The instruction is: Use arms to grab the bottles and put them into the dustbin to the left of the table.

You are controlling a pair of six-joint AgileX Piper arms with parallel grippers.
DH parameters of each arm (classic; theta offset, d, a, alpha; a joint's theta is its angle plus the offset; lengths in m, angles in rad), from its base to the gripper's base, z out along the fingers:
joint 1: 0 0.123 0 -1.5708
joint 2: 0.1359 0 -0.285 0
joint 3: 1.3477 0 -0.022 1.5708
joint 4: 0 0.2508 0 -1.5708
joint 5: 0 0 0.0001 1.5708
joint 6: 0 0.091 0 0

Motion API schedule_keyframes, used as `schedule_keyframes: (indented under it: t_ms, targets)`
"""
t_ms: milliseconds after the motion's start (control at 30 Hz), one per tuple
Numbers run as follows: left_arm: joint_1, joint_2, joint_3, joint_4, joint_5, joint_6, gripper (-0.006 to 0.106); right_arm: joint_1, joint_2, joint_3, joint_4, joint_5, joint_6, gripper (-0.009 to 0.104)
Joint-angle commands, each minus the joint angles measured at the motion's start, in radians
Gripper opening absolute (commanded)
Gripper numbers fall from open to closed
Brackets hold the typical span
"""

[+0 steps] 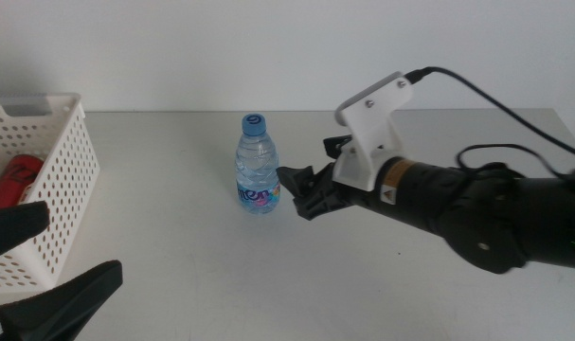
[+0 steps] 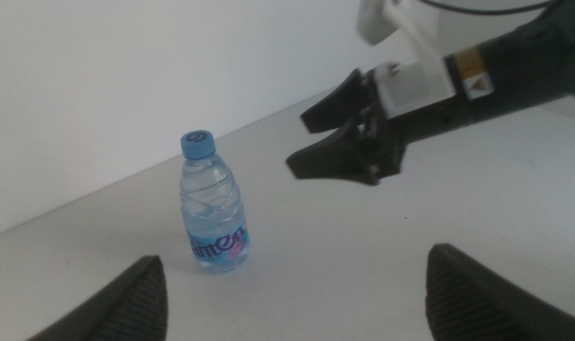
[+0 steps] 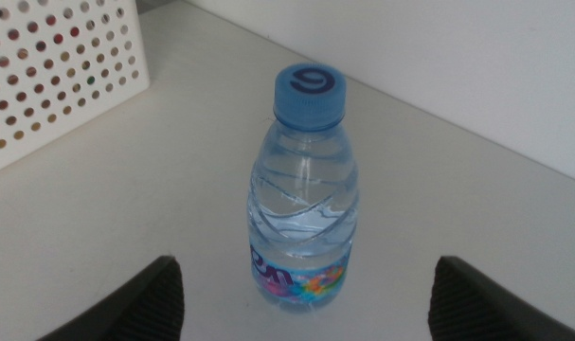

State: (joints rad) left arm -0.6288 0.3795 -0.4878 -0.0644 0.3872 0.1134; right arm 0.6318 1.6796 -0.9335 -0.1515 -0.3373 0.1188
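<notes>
While the clear plastic water bottle w/ blue cap (image 1: pixel 258 167) stands upright on the light grey tabletop (image 1: pixel 211 275), the right arm's black end effector (image 1: pixel 296 184) sits just beside it, jaws apart, not touching. Left end effector (image 1: pixel 41 275) waits near the bottom-left edge of the middle view, jaws spread wide, empty. White perforated plastic basket (image 1: pixel 64 180) stands at the tabletop's left; a red can (image 1: pixel 12 182) lies inside it
</notes>
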Motion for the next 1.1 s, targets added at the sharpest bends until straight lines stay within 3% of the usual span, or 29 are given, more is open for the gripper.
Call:
schedule_keyframes:
  t_ms: [0,467,833,1067]
  targets:
    - [-0.006,0.006,-0.026,-0.003,-0.081,-0.015,0.093,-0.003,-0.166,0.045,-0.008,0.0,0.012,0.065]
    - [-0.006,0.006,-0.026,-0.003,-0.081,-0.015,0.093,-0.003,-0.726,0.127,-0.004,0.685,0.042,0.065]
    - [-0.006,0.006,-0.026,-0.003,-0.081,-0.015,0.093,-0.003,-1.031,0.127,0.0,0.897,0.034,0.065]
    - [-0.006,0.006,-0.026,-0.003,-0.081,-0.015,0.093,-0.003,-1.045,0.127,-0.026,0.893,0.03,0.065]
